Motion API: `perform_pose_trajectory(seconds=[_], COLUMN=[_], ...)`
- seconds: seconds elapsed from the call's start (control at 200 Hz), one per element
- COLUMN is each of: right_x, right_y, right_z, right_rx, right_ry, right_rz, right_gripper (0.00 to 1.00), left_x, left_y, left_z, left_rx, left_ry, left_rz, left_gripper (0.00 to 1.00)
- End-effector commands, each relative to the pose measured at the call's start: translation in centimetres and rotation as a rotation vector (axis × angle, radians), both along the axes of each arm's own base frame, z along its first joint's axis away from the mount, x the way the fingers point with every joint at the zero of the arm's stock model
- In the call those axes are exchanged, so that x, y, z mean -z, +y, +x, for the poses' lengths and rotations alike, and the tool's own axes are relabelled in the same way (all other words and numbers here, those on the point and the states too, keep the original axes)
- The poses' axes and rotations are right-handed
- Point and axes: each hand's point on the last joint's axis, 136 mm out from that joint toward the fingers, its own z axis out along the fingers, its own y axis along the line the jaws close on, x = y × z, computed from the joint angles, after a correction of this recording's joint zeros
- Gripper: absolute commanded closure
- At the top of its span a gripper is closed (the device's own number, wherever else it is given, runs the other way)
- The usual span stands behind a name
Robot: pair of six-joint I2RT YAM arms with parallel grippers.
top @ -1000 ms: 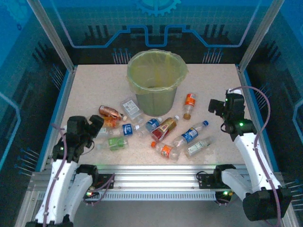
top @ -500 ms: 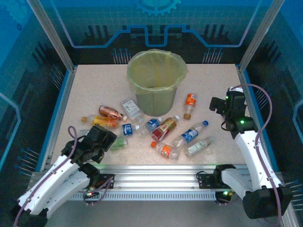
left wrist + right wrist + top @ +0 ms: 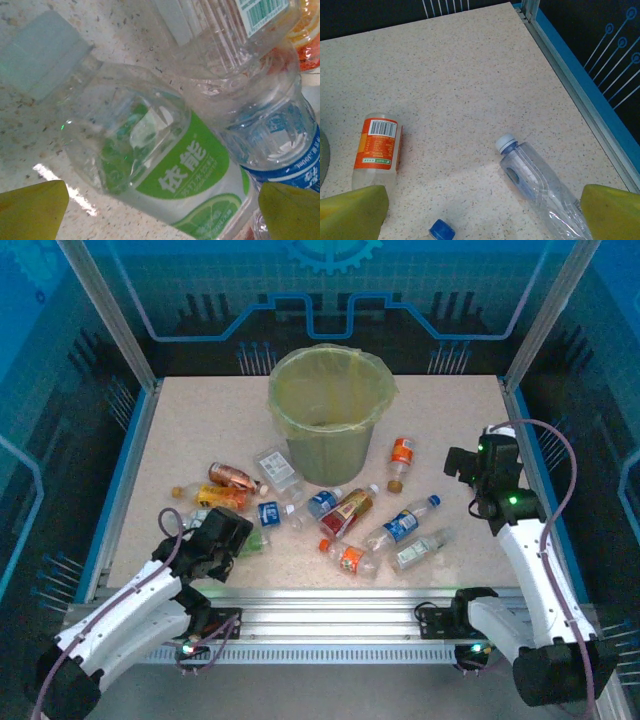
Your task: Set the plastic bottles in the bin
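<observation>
Top view. Bin (image 3: pixel 328 415) stands upright at the rear centre of the worktop (image 3: pixel 190 430); its yellow-green liner is folded over the rim. Bottles (image 3: pixel 347 512) lie scattered on the worktop in front of the bin, all outside it. An orange bottle (image 3: pixel 401 460) lies just right of the bin. A blue bottle (image 3: pixel 402 524) and a clear bottle (image 3: pixel 422 550) lie side by side further forward on the right. The left gripper (image 3: pixel 238 532) is low at the near left end of the scatter, over a green bottle (image 3: pixel 250 543). The right gripper (image 3: pixel 458 468) hangs above the right side of the worktop, apart from every bottle.

Left wrist view. The green bottle lies on its side between the two yellow fingertips (image 3: pixel 30 207), which stand wide apart on either side of it. Whether they touch it cannot be told. A second blue bottle (image 3: pixel 280 145) and a ribbed bottle (image 3: pixel 220 40) lie against the green one.

Right wrist view. The right gripper's fingers are spread wide and hold nothing. Below them lie the orange bottle, the clear bottle with its white cap (image 3: pixel 506 142), and a blue cap (image 3: pixel 441 230).
</observation>
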Motion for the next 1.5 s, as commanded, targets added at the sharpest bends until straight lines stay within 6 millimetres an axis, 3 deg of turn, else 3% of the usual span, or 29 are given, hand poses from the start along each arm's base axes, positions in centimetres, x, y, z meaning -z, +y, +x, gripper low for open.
perform_pose_trajectory(seconds=[0.0, 0.45, 0.78, 1.196, 1.401, 1.496], right_x=[-1.0, -0.8, -0.5, -0.1, 0.1, 0.2], right_y=[-0.3, -0.3, -0.7, -1.8, -2.4, -2.4], right_z=[-0.7, -0.7, -0.8, -1.0, -1.3, -1.3], right_rx=[0.024, 0.042, 0.073, 0.158, 0.198, 0.204], right_ry=[-0.027, -0.028, -0.02, 0.004, 0.021, 0.022], right_rz=[0.006, 0.028, 0.026, 0.02, 0.015, 0.015], right_gripper=[0.0, 0.0, 0.0, 0.0, 0.0, 0.0], left_x=[0.4, 2.2, 3.1, 5.5, 5.6, 5.4], left_y=[0.1, 0.9, 0.5, 0.6, 0.8, 1.0], left_z=[0.8, 0.1, -0.3, -3.1, -4.1, -3.7], left_rx=[-0.04, -0.031, -0.006, -0.012, 0.006, -0.003], left_ry=[-0.029, 0.059, 0.11, 0.224, 0.262, 0.242], left_rz=[0.005, 0.089, 0.088, 0.052, 0.062, 0.068], left_gripper=[0.01, 0.02, 0.21, 0.11, 0.15, 0.22])
